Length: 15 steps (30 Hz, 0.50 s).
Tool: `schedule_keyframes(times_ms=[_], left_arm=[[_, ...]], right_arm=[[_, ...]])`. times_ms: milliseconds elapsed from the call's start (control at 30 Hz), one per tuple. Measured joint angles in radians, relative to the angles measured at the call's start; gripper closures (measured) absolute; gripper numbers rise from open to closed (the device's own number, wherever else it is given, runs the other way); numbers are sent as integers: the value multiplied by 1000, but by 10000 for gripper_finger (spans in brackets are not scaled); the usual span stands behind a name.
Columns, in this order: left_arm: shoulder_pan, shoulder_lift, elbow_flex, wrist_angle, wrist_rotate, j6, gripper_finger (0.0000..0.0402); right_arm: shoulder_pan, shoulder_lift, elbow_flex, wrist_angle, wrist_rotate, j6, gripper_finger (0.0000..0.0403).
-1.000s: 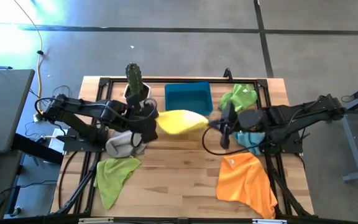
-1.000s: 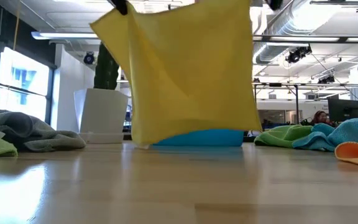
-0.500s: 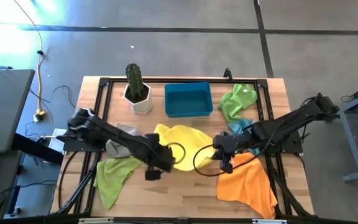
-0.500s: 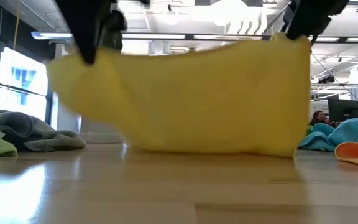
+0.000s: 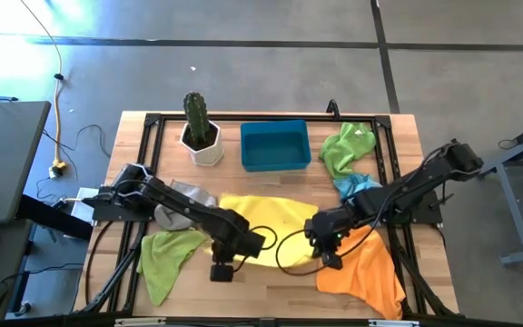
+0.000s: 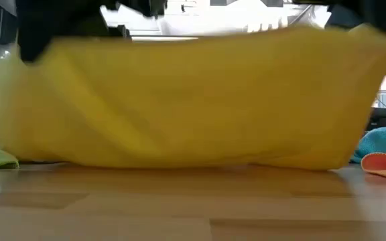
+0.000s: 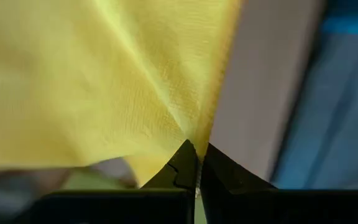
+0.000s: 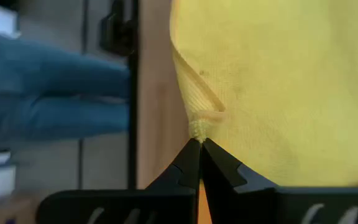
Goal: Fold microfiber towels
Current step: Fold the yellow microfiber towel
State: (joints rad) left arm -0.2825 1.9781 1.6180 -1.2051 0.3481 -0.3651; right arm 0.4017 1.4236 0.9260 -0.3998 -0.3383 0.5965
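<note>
At the near middle of the desk point(image 5: 271, 282) the yellow towel point(image 5: 266, 218) hangs stretched between both arms. High view: left hand point(image 5: 243, 243) pinches its near-left corner, right hand point(image 5: 320, 241) its near-right corner; the far edge of the cloth lies on the wood. Left wrist view confirms the pinch, dark fingers point(image 7: 182, 171) pressed together on a yellow corner; right wrist view the same, fingers point(image 8: 191, 165) clamped on a bunched hem. Low view shows a broad yellow sheet filling most of the frame, its lower edge touching the desk, and it hides the blue bin point(image 5: 275, 145) and the potted cactus point(image 5: 198, 127) that the high view places at the far edge. High view also gives the rest: grey towel point(image 5: 184, 204) and lime green towel point(image 5: 166, 259) at left, second lime green towel point(image 5: 348, 145) far right, light blue towel point(image 5: 357, 188) partly under the right arm, orange towel point(image 5: 366, 268) near right. Low view cuts the orange and light blue towels at its right edge.
</note>
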Motion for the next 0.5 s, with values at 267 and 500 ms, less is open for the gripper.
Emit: schedule_keyframes(times_ms=[267, 500], left_arm=[[-5, 2, -1, 36, -202, -64, 401], [20, 2, -1, 24, -450, -162, 401]], right_arm=[[39, 16, 0, 6, 96, -25, 403], [35, 16, 0, -116, 352, 48, 403]])
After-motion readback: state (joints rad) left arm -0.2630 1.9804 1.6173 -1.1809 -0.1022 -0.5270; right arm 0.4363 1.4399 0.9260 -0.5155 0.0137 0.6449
